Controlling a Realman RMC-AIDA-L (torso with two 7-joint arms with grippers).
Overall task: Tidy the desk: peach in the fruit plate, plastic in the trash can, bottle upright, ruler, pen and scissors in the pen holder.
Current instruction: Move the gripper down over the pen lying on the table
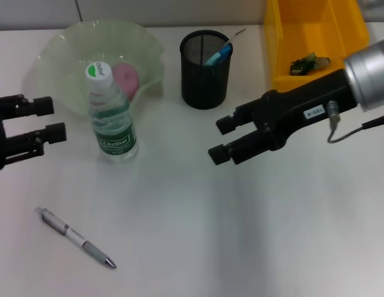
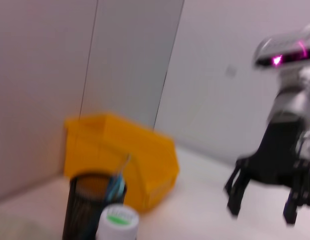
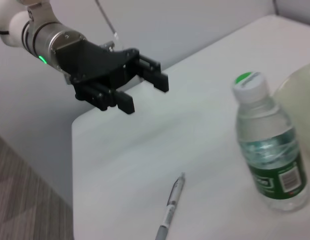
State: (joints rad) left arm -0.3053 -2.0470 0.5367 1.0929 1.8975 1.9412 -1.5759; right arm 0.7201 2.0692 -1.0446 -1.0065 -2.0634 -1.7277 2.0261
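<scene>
the pen (image 1: 75, 237) lies on the desk (image 1: 241, 235), while left gripper (image 1: 48, 121) and right gripper (image 1: 220, 139) hang released, holding nothing.

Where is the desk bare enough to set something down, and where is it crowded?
Bare: the near desk between pen and right gripper. Crowded: far side, where bottle, fruit plate, pen holder and yellow bin cluster. Left gripper hovers beside the bottle.

A white desk (image 1: 241, 235) fills the head view, meeting pale grey wall panels (image 2: 130, 55) along the top edge. Grey striped floor (image 3: 25, 195) shows lower left in the right wrist view.
</scene>
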